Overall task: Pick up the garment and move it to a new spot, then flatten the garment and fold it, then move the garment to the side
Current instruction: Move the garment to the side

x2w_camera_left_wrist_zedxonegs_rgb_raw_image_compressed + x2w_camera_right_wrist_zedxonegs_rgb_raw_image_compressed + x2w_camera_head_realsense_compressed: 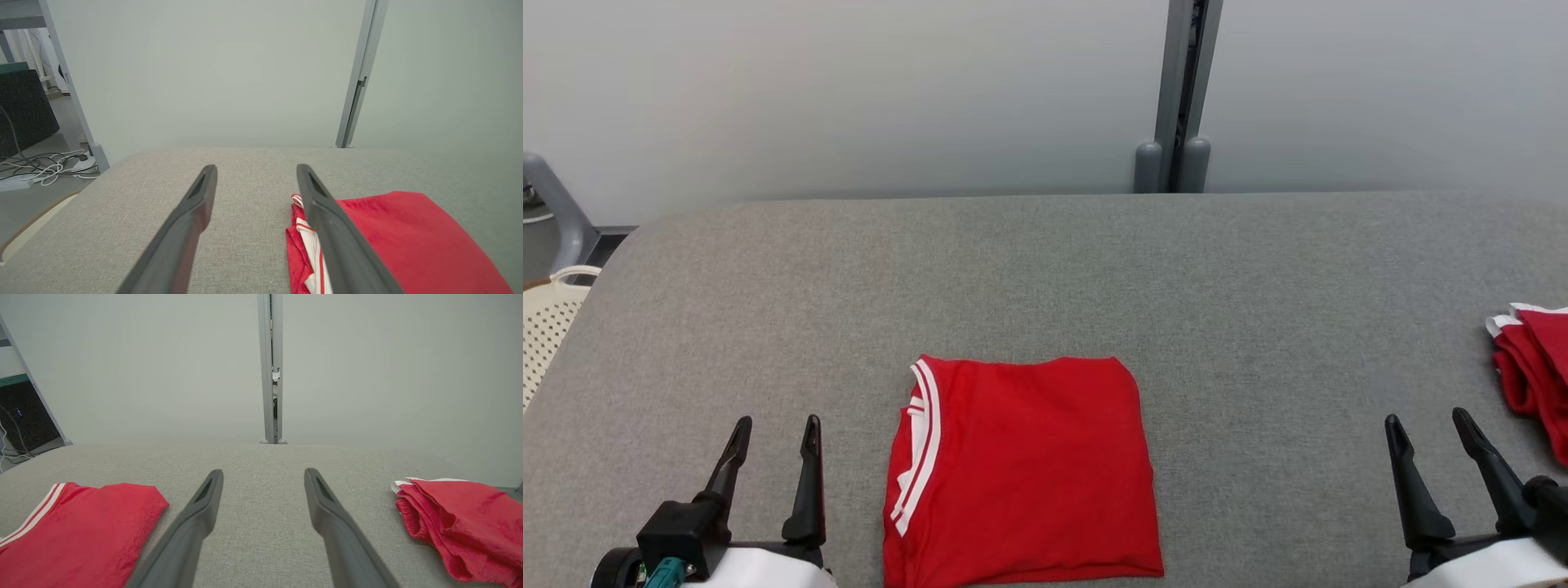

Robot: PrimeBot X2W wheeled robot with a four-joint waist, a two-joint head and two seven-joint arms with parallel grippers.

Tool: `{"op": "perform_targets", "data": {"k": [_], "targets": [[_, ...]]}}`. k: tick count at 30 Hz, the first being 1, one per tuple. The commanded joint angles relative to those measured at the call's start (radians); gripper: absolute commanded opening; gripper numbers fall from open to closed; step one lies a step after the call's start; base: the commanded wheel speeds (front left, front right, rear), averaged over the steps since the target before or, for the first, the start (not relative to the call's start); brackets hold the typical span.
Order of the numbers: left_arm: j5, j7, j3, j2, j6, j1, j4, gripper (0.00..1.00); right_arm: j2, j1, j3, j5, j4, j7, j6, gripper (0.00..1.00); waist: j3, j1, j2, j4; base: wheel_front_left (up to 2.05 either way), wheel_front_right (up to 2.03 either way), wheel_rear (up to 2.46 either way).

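Left gripper (777, 421) at near left, fingers spread wide, holding nothing. Right gripper (1426, 416) at near right, also wide and empty. Between them, at the near edge of the grey cloth table (1045, 261), the red shirt (1029, 474) lies folded square and flat. Its white-striped collar is on the left gripper's side, just beside that gripper and not touching it. A little farther off, at the right edge, sits a rumpled red pile (1531, 367). A cream perforated basket (547, 327) stands off the table's left side. Beyond are a grey post (1180, 98) and a pale wall (849, 98).

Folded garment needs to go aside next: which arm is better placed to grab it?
Left, probably: the open left gripper sits close beside the folded red garment; the right gripper stands well apart.
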Motion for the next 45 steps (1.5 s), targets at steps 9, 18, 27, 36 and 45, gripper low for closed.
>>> {"op": "perform_targets", "data": {"k": [9,18,27,36,45], "targets": [[-0.01,-0.056,-0.021,-0.023,-0.007,-0.117,0.004,1.0,-0.026,-0.164,0.133,0.042,0.152,-0.01,0.0,1.0,0.136,0.0,-0.0001,0.115,0.0,0.0,0.0],[-0.019,-0.086,-0.045,-0.048,-0.017,-0.187,0.049,1.0,-0.026,-0.281,0.32,0.115,0.39,-0.024,0.0,1.0,0.183,0.0,-0.0001,0.186,0.0,0.0,0.0],[-0.008,-0.093,-0.041,-0.055,-0.023,-0.205,0.075,1.0,-0.011,-0.374,0.456,0.192,0.638,0.048,0.0,1.0,0.189,0.0,-0.0001,0.192,0.0,0.0,0.0],[0.008,-0.093,-0.021,-0.058,-0.028,-0.185,0.064,1.0,-0.026,-0.447,0.544,0.271,0.692,0.032,0.001,0.0,0.169,0.0,-0.0001,0.16,0.0,0.0,0.0],[0.021,-0.093,-0.007,-0.054,-0.032,-0.173,0.047,1.0,-0.096,-0.481,0.55,0.274,0.661,-0.018,0.0,0.0,0.168,0.0,-0.0001,0.049,0.0,0.0,0.0]]}}
